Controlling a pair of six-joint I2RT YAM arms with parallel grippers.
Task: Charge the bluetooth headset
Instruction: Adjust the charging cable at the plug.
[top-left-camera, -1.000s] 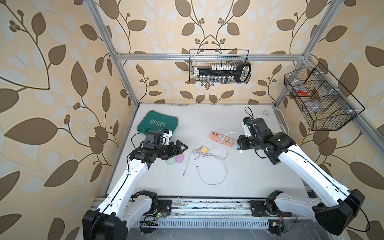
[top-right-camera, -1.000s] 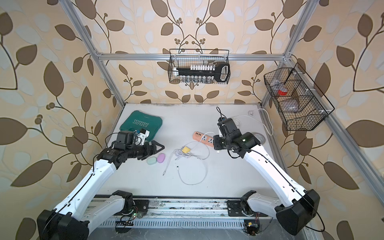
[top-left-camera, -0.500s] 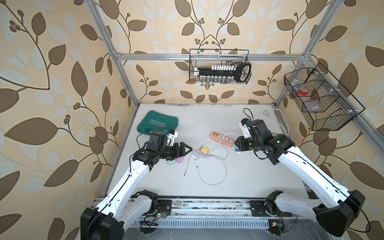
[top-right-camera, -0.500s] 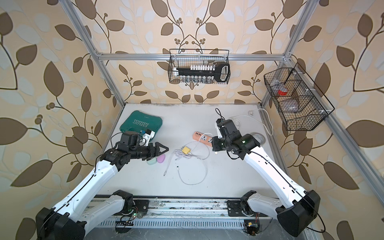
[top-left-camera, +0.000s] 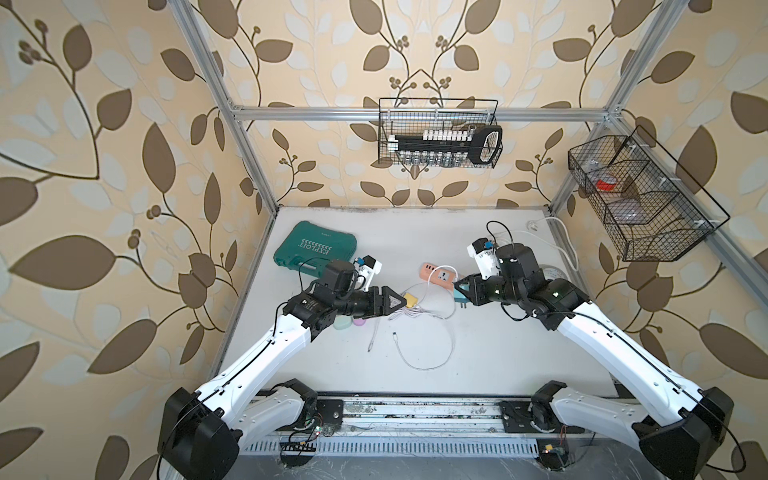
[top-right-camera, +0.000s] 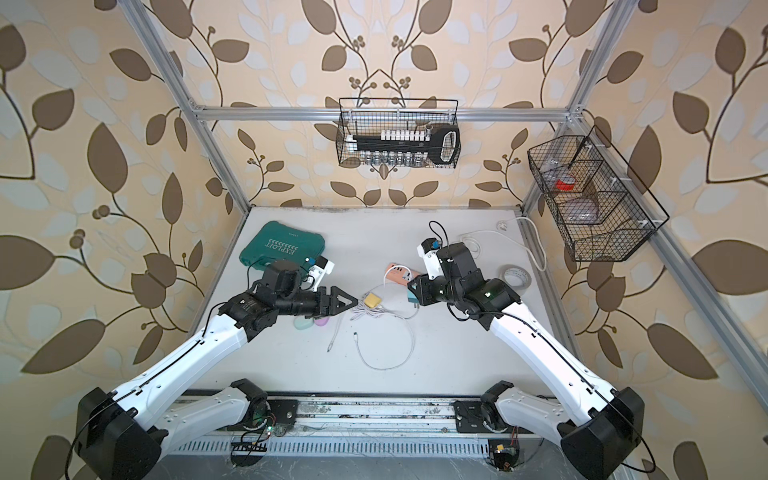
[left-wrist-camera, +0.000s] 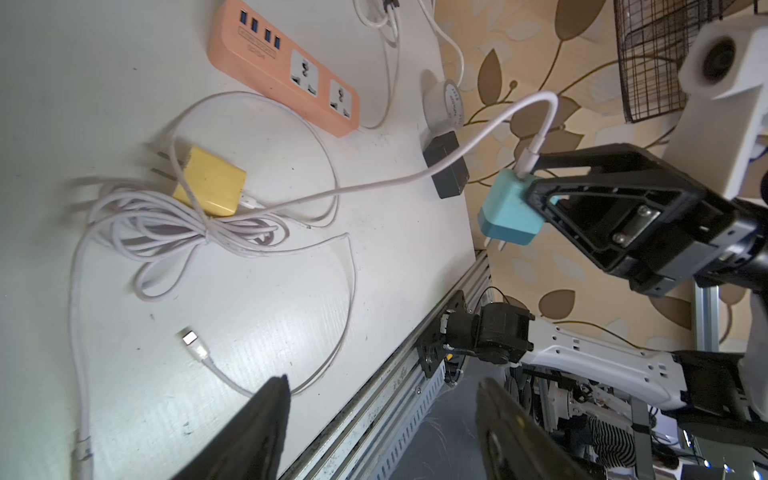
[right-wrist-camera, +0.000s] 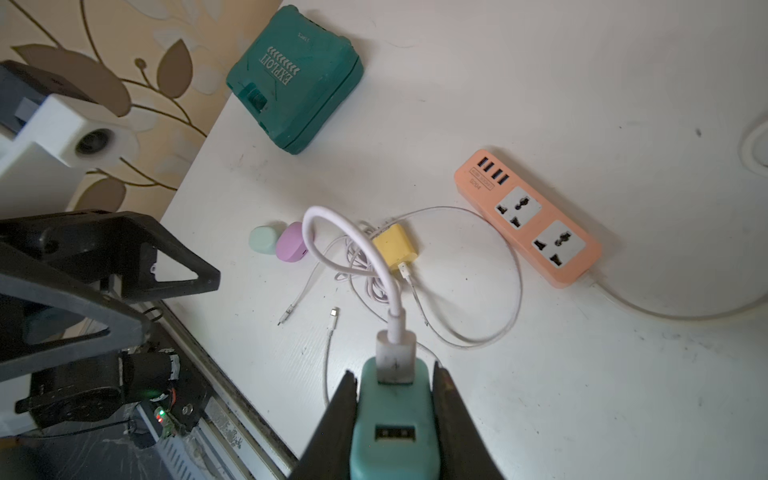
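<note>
Mint earbud case (right-wrist-camera: 262, 240) and purple earbud case (right-wrist-camera: 291, 243) on the worktop (top-left-camera: 498, 353), teal charger (right-wrist-camera: 395, 419) gripped.
The left jaws stand wide, holding nothing, near the yellow charger. The yellow charger (right-wrist-camera: 394, 246) lies mid-worktop. The right jaws clamp the teal charger, white cable (right-wrist-camera: 394, 322) plugged in, above the worktop near the orange power strip (right-wrist-camera: 528, 216).

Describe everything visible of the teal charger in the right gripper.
The teal charger is a small rounded block, plastic by its look, clamped in the right gripper above the table. A white cable is plugged into one USB port; the port beside it is empty. Metal prongs stick out of the opposite end.
</note>
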